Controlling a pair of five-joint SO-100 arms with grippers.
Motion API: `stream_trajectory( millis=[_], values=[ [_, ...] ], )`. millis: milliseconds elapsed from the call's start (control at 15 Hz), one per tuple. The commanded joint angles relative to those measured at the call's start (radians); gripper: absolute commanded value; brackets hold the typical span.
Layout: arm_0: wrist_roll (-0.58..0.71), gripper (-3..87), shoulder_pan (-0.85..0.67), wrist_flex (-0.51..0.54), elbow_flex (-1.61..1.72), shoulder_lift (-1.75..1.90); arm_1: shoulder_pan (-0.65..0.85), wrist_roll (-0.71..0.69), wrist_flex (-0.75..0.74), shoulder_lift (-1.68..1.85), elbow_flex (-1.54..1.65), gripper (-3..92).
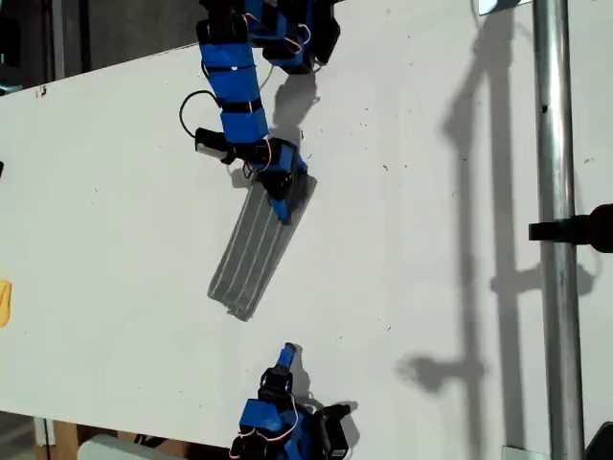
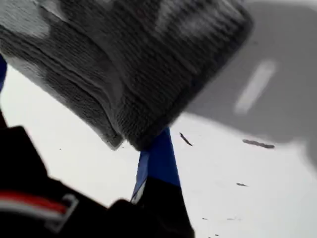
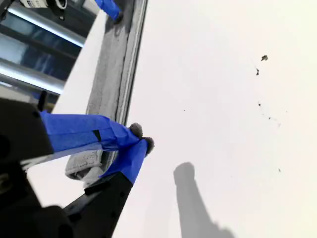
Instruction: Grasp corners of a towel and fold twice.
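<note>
White table (image 1: 431, 240) carries the towel (image 1: 257, 247), which lies as a long narrow grey strip, already folded at least once by the look of the stacked edges, running from the upper arm down toward the lower arm in the exterior view. My first hand (image 1: 283, 203) is at the strip's upper end; the first wrist view shows layered cloth (image 2: 129, 64) draped over one blue finger (image 2: 157, 161), so I judge it closed on that end, holding it slightly off the table. My second hand (image 1: 285, 358) sits clear of the towel near the exterior view's bottom edge, fingertips (image 3: 133, 144) pinched together on nothing, with the strip's near end (image 3: 84, 166) just beside it. Step in hand looks like the second fold. Next move: carry the held end along the strip onto the far end, keep layers aligned, then let go.
</note>
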Motion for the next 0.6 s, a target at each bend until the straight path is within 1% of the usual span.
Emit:
stream_trajectory(
  millis=[0, 200, 267, 400, 533],
  values=[
    [0.005, -2.2, -0.008, 0.006, 0.012, 0.005, 0.066, -0.077, -0.055, -0.083, -0.127, 42.4],
    [0.018, -2.1, -0.008, 0.006, 0.012, 0.005, 0.155, -0.186, -0.084, -0.11, -0.156, 38.7],
    [0.02, -2.1, -0.008, 0.006, 0.012, 0.005, 0.164, -0.192, -0.075, -0.109, -0.156, 38.8],
    [0.025, -2.1, -0.008, 0.006, 0.012, 0.005, 0.144, -0.12, -0.008, -0.089, -0.146, 46.6],
    [0.037, -2.1, -0.009, 0.005, 0.012, 0.005, 0.14, -0.043, 0.02, -0.031, -0.081, 51.0]
  ],
)
